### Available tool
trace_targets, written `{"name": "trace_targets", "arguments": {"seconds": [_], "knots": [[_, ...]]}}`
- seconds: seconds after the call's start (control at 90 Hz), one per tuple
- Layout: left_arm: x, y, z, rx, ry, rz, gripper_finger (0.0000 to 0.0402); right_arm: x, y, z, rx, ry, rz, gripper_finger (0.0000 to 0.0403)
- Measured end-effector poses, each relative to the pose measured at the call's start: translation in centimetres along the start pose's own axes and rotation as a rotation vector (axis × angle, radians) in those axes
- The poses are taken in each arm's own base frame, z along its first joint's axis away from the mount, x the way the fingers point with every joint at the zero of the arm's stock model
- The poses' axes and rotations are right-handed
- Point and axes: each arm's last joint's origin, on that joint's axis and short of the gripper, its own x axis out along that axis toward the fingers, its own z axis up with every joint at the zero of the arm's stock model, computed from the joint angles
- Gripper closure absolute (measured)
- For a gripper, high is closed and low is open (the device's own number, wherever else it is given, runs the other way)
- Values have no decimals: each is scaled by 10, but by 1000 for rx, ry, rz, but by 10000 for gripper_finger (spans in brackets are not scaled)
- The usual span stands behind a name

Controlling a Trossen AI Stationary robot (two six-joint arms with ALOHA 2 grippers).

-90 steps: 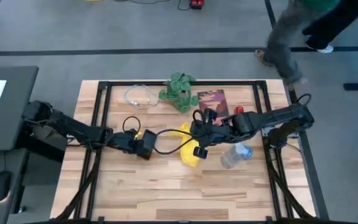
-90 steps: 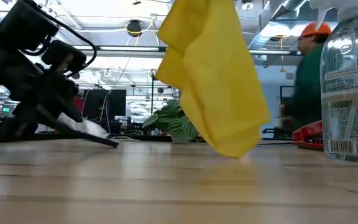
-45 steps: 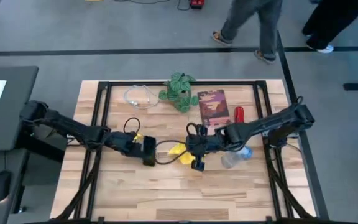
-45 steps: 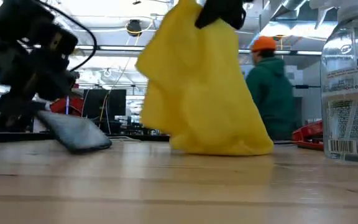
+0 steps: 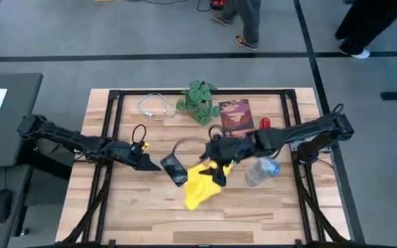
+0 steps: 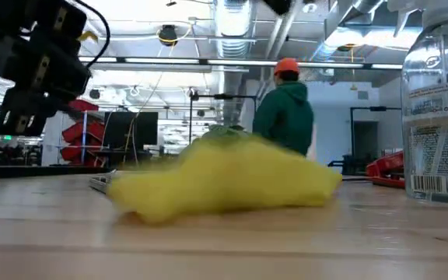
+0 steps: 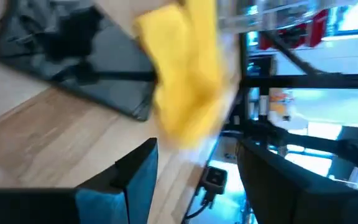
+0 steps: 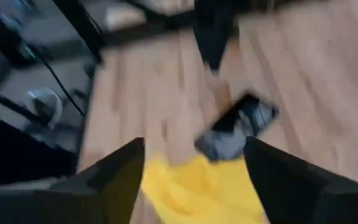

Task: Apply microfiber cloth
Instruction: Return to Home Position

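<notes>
The bright yellow microfiber cloth (image 5: 201, 187) lies in a crumpled heap on the wooden table (image 5: 143, 213), and no gripper holds it. Its edge reaches the near right end of the black smartphone (image 5: 174, 169), which lies flat. The left wrist view shows the cloth (image 7: 185, 68) lapping the smartphone's (image 7: 73, 56) edge. My right gripper (image 5: 219, 165) hovers open above the cloth (image 8: 197, 193). My left gripper (image 5: 153, 165) stands open just left of the smartphone, raised off the table in the low view (image 6: 29, 70).
A clear plastic bottle (image 5: 260, 172) stands right of the cloth, close under my right arm. At the far side lie a dark red booklet (image 5: 234, 117), a small green plant (image 5: 198, 100), a coiled cable (image 5: 154, 107) and a red item (image 5: 265, 124). People walk beyond the table.
My right gripper carried the hanging cloth down toward the smartphone and let go; the cloth has fallen from hanging upright into a low heap on the table. My left gripper laid the tilted smartphone flat, released it and drew back toward the table's left edge, rising.
</notes>
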Motion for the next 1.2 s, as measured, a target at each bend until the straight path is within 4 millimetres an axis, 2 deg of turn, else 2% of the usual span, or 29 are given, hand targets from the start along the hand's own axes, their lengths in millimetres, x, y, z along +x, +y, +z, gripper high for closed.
{"name": "trace_targets", "arguments": {"seconds": [0.167, 0.256, 0.344, 0.533, 0.656, 0.767, 1.011, 1.2], "knots": [[-9, -6, 3, 40, -72, -69, 213, -63, -26, 28, -29, -104, -59, 115], [-13, -9, 4, 73, -118, -96, 213, -97, -46, 29, -39, -102, -91, 121], [-17, -14, 5, 123, -145, -122, 213, -117, -66, 17, -20, -105, -84, 126], [-30, -47, 11, 305, -218, -198, 213, -129, -97, -31, 94, -176, -42, 129], [-41, -68, 18, 444, -327, -188, 213, -136, -103, -59, 152, -242, -42, 129], [-47, -78, 25, 552, -394, -179, 216, -147, -104, -83, 179, -306, -58, 129], [-58, -70, 43, 734, -464, -70, 222, -159, -109, -138, 274, -500, -61, 129], [-64, -58, 55, 816, -486, 52, 222, -154, -120, -168, 298, -686, -73, 129]]}}
